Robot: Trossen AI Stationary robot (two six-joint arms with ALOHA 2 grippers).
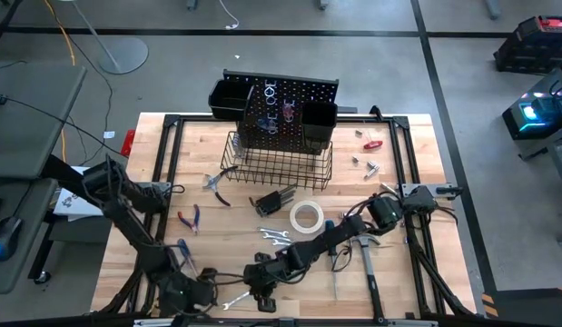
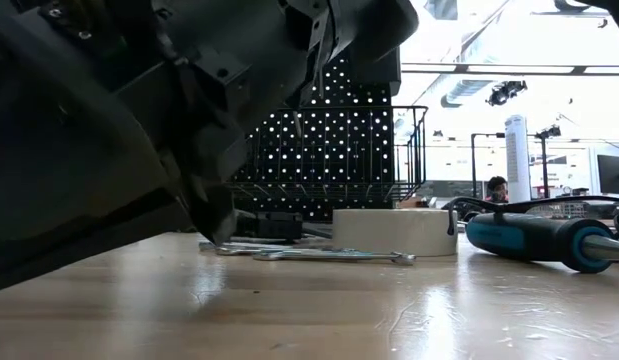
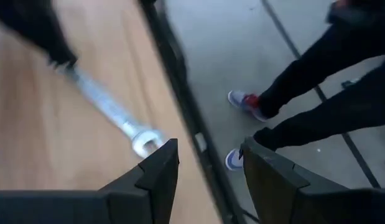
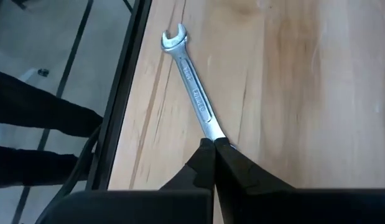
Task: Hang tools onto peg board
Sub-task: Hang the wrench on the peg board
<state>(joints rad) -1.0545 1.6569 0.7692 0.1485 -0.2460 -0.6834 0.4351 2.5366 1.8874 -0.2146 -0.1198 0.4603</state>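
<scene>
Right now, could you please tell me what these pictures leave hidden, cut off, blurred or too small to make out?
- Wrench: the end in the shut right claw is covered by the fingers, right wrist view.
- Same wrench, left wrist view: blurred; the open left claw holds nothing.
- Person: only legs and shoes, cut off by the picture's edge.
- Peg board: left part blocked by an arm, low view.
- Small parts: too small, high view.
</scene>
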